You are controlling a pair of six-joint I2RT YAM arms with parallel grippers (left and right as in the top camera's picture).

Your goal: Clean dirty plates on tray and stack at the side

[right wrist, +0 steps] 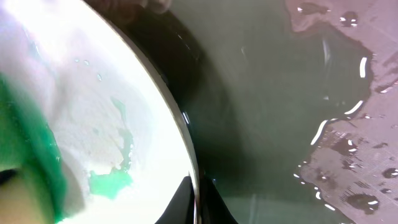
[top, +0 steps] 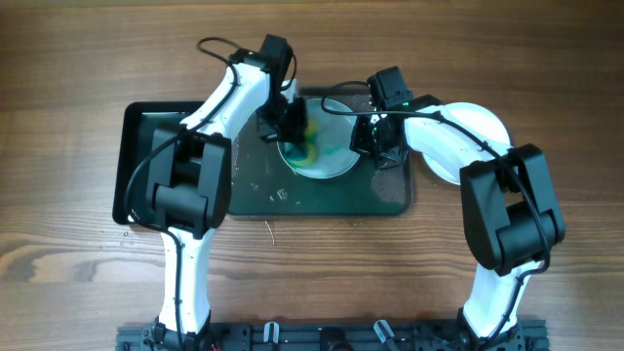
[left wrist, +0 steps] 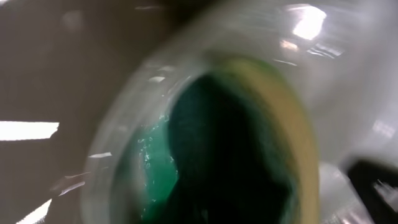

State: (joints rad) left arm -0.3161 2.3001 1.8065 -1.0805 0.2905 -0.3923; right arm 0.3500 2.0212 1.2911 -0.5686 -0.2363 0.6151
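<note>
One white plate (top: 336,161) with teal-green smears is over the back of the dark grey-green tray (top: 322,200). My right gripper (top: 370,139) is shut on its right rim; in the right wrist view the fingers (right wrist: 196,200) pinch the plate's (right wrist: 93,81) edge above the tray (right wrist: 267,112). My left gripper (top: 290,125) is shut on the green-yellow sponge (top: 310,141) and presses it on the plate's left part. The left wrist view is blurred and shows the sponge (left wrist: 249,155) against the wet plate (left wrist: 348,74). At least one other white plate is on the table right of the big tray, partly under my right arm.
A smaller glossy black tray (top: 146,127) lies against the big tray's left side. Water patches and droplets lie on the big tray's floor (top: 278,190). The wooden table (top: 546,68) surrounds both trays.
</note>
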